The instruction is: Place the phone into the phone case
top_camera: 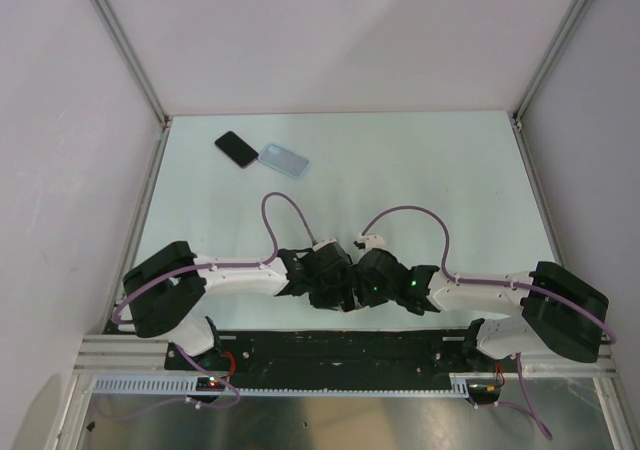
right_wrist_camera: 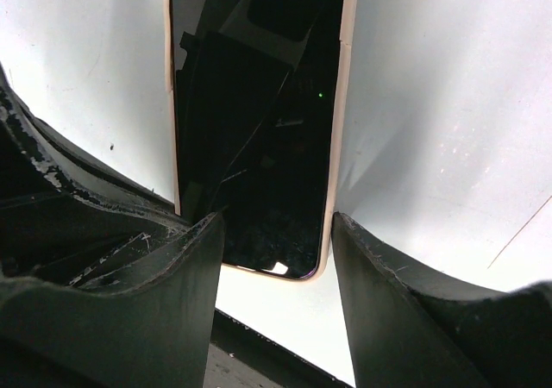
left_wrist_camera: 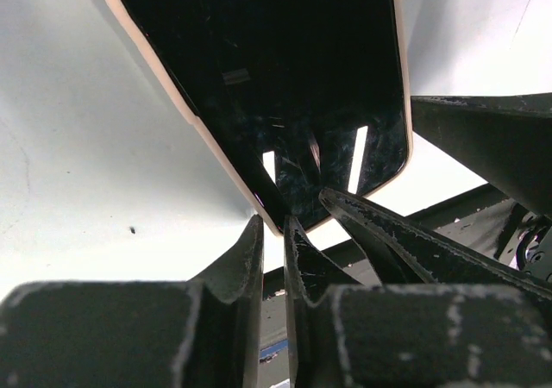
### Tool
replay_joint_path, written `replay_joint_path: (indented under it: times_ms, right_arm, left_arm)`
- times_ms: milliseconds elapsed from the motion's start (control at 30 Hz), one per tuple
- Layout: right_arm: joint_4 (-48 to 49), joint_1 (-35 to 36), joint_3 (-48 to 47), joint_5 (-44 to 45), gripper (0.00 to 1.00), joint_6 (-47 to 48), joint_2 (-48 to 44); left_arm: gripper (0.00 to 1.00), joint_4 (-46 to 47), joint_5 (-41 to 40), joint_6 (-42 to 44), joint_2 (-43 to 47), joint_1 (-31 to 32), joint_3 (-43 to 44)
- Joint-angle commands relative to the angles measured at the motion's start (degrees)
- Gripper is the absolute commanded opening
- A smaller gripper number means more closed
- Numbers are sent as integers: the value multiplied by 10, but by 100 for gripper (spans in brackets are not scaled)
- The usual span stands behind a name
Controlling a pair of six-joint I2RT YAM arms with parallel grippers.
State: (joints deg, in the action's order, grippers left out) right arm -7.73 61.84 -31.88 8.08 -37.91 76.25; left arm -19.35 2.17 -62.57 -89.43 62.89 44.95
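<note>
A black phone with a pale pink rim [right_wrist_camera: 259, 103] sits between my two grippers near the table's front edge. It also shows in the left wrist view [left_wrist_camera: 285, 78] and is hidden under the wrists in the top view. My left gripper [left_wrist_camera: 273, 228] is nearly closed, pinching the rim at the phone's near corner. My right gripper [right_wrist_camera: 278, 220] is open around the phone's near end, with one finger over the screen and the other against the long edge. The grippers meet at the front centre, left [top_camera: 335, 285] and right [top_camera: 365, 285]. The light blue phone case [top_camera: 283, 159] lies far back left.
A second flat black phone-like slab [top_camera: 236, 149] lies touching the case's left end. White walls with metal posts enclose the pale table [top_camera: 430, 170]. The black base rail [top_camera: 330, 350] runs along the front edge, just in front of the held phone.
</note>
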Motion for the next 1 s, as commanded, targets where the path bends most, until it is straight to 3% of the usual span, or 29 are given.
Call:
replay_joint_path:
  times_ms: [0,200,433,700,967]
  right_arm:
    - [7,14,28,-36,58,-26,28]
    - [-4,-24,27,-24,71,-33,-19]
    - [-12,-52,-10,-7,89,-3,-29]
    - [-21,-4,-93,32,95,15,62]
    - [-91,31,-179,100,96,14,162]
  left_arm:
    - [11,-19,-7,-2,-39,15,-25]
    - [17,-41,-47,25,3,1,22]
    - [35,-66,-74,61,80,-76,44]
    - [46,-86,-96,101,156,-172,25]
    - [47,-87,-85,120,169,-199,11]
